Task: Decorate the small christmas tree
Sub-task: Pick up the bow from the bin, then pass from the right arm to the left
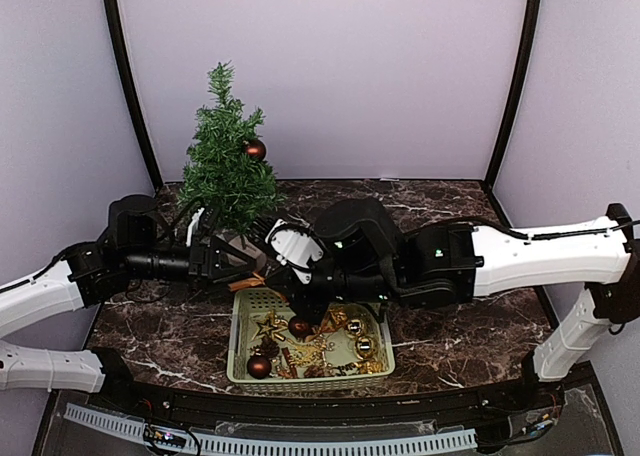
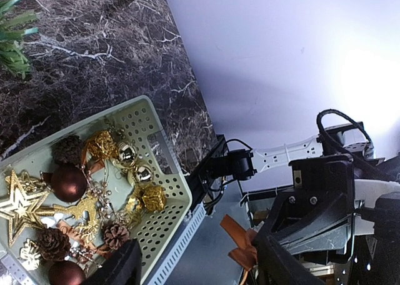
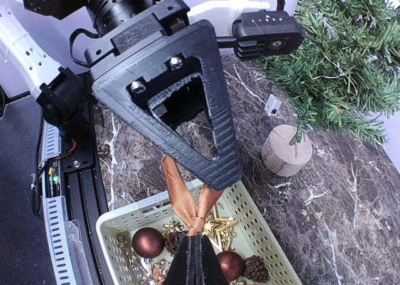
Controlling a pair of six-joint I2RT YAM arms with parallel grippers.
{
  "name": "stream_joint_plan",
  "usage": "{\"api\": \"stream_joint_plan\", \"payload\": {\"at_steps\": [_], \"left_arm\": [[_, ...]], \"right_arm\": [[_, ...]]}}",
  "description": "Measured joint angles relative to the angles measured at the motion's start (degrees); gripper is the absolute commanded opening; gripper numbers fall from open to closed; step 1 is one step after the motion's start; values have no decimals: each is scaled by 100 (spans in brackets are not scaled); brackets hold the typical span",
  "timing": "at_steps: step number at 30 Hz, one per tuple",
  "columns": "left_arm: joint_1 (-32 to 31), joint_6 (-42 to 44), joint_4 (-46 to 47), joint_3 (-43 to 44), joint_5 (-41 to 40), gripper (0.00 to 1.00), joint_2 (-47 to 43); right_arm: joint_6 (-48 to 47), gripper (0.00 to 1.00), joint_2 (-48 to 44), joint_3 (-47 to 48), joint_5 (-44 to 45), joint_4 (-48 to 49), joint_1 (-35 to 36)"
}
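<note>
The small christmas tree (image 1: 225,161) stands at the back left on its wooden stump (image 3: 286,150), with one brown ball (image 1: 255,149) hung on it. My right gripper (image 3: 200,238) is shut on the knot of a copper ribbon bow (image 3: 181,194) and holds it over the basket's far left corner. My left gripper (image 2: 200,266) is open, and the bow (image 2: 239,242) lies against its right finger (image 2: 284,260). In the right wrist view that left finger (image 3: 215,141) overlaps the bow's loops. In the top view both grippers meet near the bow (image 1: 252,281), in front of the tree.
A pale green perforated basket (image 1: 240,351) at the near middle holds brown balls (image 1: 259,366), a gold star (image 2: 19,200), pine cones (image 2: 115,234), gold balls and a gold gift box. The near table edge carries a cable rail (image 1: 300,444). Both arms meet low over the table.
</note>
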Motion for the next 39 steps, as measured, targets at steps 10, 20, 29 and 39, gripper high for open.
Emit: {"api": "stream_joint_plan", "payload": {"at_steps": [10,20,29,39], "left_arm": [[-11,-177,98,33,319,45,136],[-28,-256,92,98,461,21,142],[-33,-304,116,98,476,0,142],[-31,-48,1123,-459,-164,0,-664]], "right_arm": [[-424,0,238,125,160,-133,90],[-586,0,308,175,278,-168,94],[-610,18,365,201,400,-181,94],[476,86,-304,-588,358,490,-229]]}}
